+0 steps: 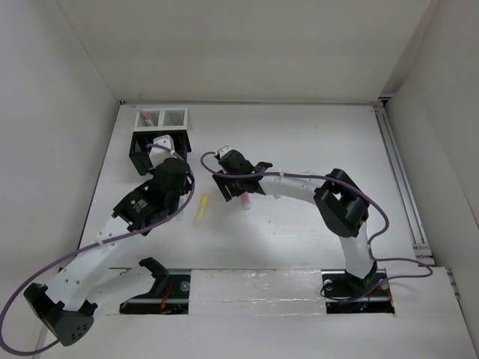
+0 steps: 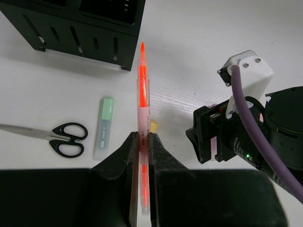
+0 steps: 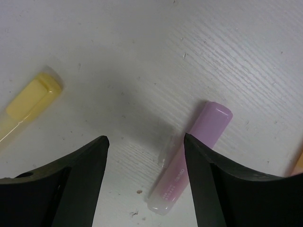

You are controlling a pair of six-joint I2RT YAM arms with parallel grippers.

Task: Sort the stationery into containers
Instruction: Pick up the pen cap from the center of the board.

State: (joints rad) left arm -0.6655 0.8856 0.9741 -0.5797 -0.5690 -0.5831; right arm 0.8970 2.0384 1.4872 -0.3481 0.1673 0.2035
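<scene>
Organisers: two, both at the far left; one white organiser (image 1: 163, 117) farthest back, and one black organiser (image 1: 141, 153) just nearer than it.
Stubby markers: three; one yellow marker (image 1: 202, 209), one purple marker (image 3: 189, 156) to its right, and one green marker (image 2: 104, 127) to its left.
Pens: one, a thin orange pen (image 2: 143, 109).
Scissors: one pair of scissors (image 2: 57, 138) with black handles, left of the green marker.
Pink item: one (image 1: 147, 117), standing in the white organiser's left compartment; its kind cannot be told.
Orange sliver: one (image 3: 298, 165), cut off at the right edge of the right wrist view; its kind cannot be told.
Robot arms: two, a left arm (image 1: 112, 247) and a right arm (image 1: 299, 187).
</scene>
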